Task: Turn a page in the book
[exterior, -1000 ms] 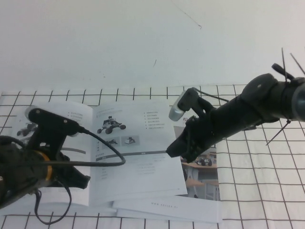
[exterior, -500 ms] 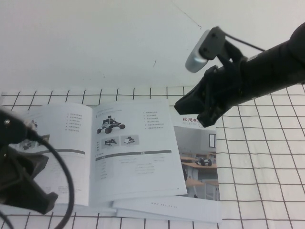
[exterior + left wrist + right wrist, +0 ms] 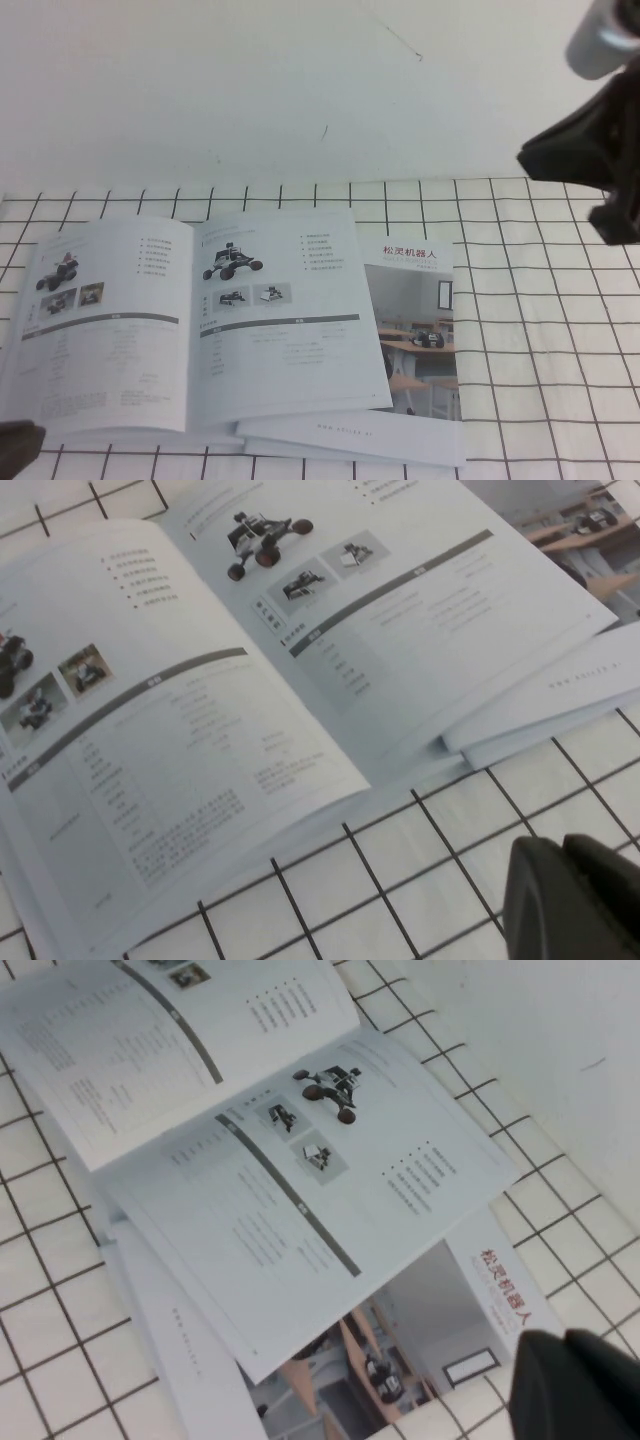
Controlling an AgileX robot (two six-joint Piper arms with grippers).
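Two brochures lie on a white gridded cloth (image 3: 540,330) with black lines, the largest thing in view, which covers the table up to a plain white wall (image 3: 250,80).

On it the book (image 3: 200,320) lies open and flat, its spine running away from the robot and its long axis across the table from left to right. Its two visible faces carry grey text, a grey band across each, and small photos of wheeled robot vehicles; the text is too small to read. The page (image 3: 285,310) forming the right-hand face lies flat, its free edge pointing to the robot's right and overlapping the second brochure (image 3: 420,330). That one lies beneath and to the right, closed, its cover showing a classroom photo under the red Chinese title 松灵机器人. A faint line of print runs along its near white margin, not legible.

Up at the right edge of the high view, the right gripper (image 3: 600,185) hangs well above the cloth, clear of both brochures; whether its fingers are parted cannot be told. Only a dark corner of the left gripper (image 3: 15,445) shows at the lower left, just off the book's near-left corner; its state cannot be told either.
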